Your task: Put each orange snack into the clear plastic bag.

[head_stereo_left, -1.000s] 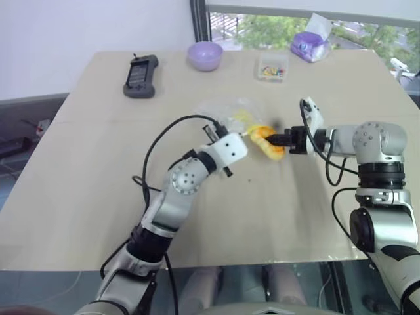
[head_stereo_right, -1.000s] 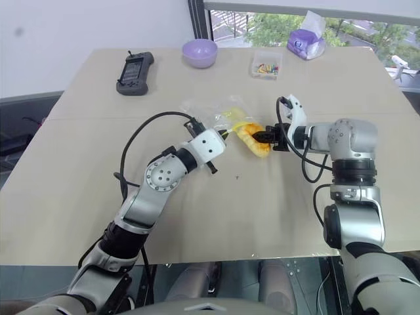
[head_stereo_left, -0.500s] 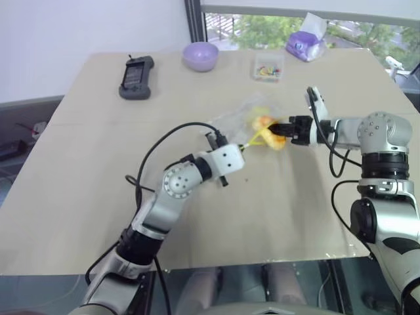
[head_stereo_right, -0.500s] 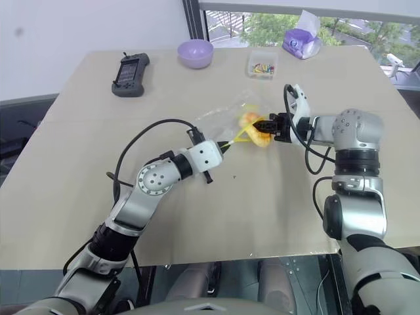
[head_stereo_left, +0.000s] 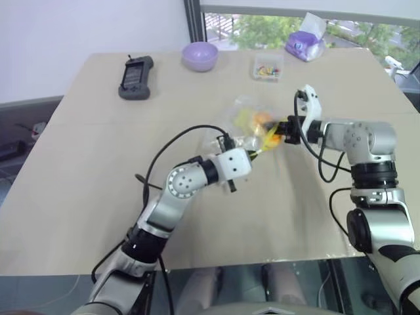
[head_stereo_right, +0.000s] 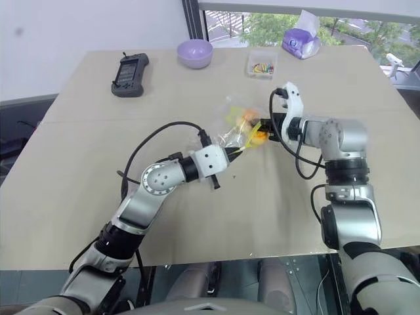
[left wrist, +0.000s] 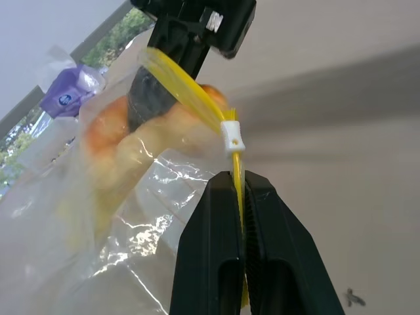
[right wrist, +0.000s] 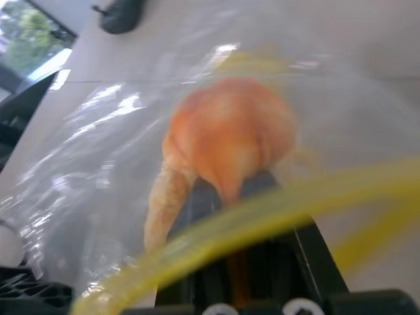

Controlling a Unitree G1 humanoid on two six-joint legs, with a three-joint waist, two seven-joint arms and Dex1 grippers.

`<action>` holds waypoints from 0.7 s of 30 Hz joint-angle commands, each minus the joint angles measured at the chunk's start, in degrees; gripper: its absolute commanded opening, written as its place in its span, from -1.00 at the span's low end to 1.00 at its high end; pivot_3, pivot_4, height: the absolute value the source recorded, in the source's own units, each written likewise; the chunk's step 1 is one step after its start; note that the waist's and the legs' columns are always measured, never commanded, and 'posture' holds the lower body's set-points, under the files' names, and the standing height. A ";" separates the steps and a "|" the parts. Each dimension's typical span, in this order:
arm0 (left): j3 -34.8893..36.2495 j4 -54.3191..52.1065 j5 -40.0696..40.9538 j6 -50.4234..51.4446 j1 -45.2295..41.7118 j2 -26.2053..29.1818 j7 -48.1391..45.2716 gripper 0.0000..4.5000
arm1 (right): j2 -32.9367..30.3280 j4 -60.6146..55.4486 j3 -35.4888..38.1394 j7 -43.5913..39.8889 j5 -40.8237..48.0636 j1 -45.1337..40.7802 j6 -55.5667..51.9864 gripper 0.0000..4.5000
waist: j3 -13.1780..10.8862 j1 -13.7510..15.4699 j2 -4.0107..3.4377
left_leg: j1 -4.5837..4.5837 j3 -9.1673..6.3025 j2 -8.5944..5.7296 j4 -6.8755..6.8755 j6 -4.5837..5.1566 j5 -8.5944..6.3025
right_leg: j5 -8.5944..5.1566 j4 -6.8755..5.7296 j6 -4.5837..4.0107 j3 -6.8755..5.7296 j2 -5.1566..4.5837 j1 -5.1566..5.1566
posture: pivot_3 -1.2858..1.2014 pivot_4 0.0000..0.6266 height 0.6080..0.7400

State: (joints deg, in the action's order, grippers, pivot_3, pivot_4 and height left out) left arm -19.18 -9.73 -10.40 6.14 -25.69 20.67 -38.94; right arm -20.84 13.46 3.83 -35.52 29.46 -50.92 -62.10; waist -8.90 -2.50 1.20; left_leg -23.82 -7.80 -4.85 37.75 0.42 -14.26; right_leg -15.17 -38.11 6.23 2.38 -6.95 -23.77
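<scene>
The bag (head_stereo_left: 246,125) is held up above the middle of the bench (head_stereo_left: 79,164) between the two hands. The left hand (left wrist: 239,190) is pinched tight on the yellow zip strip (left wrist: 197,92) at the bag's mouth, just below the white slider (left wrist: 231,136); its fingertips (left wrist: 223,197) show plainly in the left wrist view, and in the head views they can be seen in front of the crinkled plastic. The right hand (right wrist: 230,190) reaches into the bag's mouth, nearly closed on the snack (right wrist: 226,134), which is inside the plastic and off the bench. Only the ends of its fingers show under the snack, and the zip strip crosses in front of them, so the exact contact is hard to make out. The snack is blurred through the film and its top pattern cannot be read. In the head views it is just an orange-yellow patch beside the right hand. At the far edge of the bench stand a lilac bowl (head_stereo_left: 200,56), a dark handset (head_stereo_left: 136,67), a small clear box (head_stereo_left: 269,67) of coloured bits and a purple tissue pack (head_stereo_left: 304,44), all well apart from the bag.
</scene>
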 commanded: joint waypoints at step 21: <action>1.92 2.04 3.58 -0.26 -2.86 -3.80 1.67 -1.00 | 1.78 -9.37 1.92 -0.19 2.55 4.38 8.65 0.35 | 0.00 0.03 -0.02 | 0.01 -0.02 -0.02 0.38 0.00 0.00 | 0.00 -0.38 0.00 0.01 0.03 0.02 | 0.03 -0.52 1.00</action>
State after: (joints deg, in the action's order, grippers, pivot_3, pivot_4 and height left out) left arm -18.47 -7.05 -7.62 5.94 -27.36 17.27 -38.32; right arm -18.33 7.22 4.51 -35.00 30.78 -46.24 -53.58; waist -8.90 -2.47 1.19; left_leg -23.81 -7.81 -4.87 38.14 0.43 -14.26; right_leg -15.17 -38.50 6.23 2.40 -6.91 -23.75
